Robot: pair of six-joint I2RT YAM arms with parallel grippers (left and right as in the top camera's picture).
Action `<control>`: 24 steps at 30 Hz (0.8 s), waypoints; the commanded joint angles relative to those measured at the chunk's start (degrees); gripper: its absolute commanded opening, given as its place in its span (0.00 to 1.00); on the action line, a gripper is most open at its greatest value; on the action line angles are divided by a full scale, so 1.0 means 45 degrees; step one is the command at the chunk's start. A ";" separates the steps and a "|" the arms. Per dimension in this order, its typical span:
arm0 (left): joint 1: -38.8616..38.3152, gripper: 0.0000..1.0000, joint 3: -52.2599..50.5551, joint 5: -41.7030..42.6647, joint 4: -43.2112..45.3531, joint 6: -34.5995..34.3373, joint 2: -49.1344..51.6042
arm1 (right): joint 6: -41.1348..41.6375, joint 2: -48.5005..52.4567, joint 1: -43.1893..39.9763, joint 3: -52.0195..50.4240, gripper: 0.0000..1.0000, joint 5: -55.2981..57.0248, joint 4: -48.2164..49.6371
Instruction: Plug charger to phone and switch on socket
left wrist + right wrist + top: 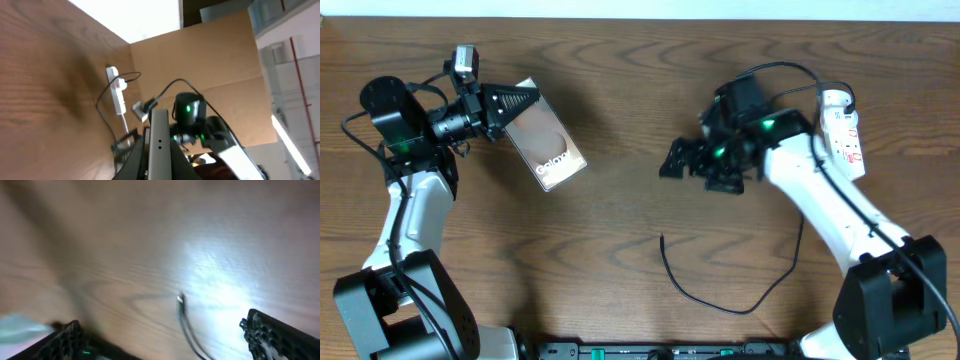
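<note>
Ahead of the wide-spread right gripper (162, 325), the charger (180, 300) tip was framed, likely for pickup; the phone (552, 145) was clamped by the left gripper (518, 101), far end kept free.

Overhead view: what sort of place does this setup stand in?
Probably a robotics lab bench: the left arm and right arm are mounted at one wooden table, and a cardboard screen stands at the table's edge. The exact room cannot be told.

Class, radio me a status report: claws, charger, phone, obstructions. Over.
Left claw shut on phone. Right claw open, empty. Charger tip loose on table, unplugged. No obstruction seen.
</note>
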 commanded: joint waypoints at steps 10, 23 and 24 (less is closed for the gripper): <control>0.0126 0.07 0.0238 0.0350 0.0087 0.1083 -0.0248 | -0.0126 0.0044 0.2987 -0.0578 0.99 0.3094 -0.0792; 0.0146 0.07 0.0223 0.0350 0.0087 0.1083 -0.0248 | 0.2166 0.0049 0.3653 -0.3317 0.89 0.2997 0.0704; 0.0146 0.07 0.0223 0.0350 0.0087 0.1083 -0.0248 | 0.2288 0.0049 0.3789 -0.3317 0.89 0.2992 0.0758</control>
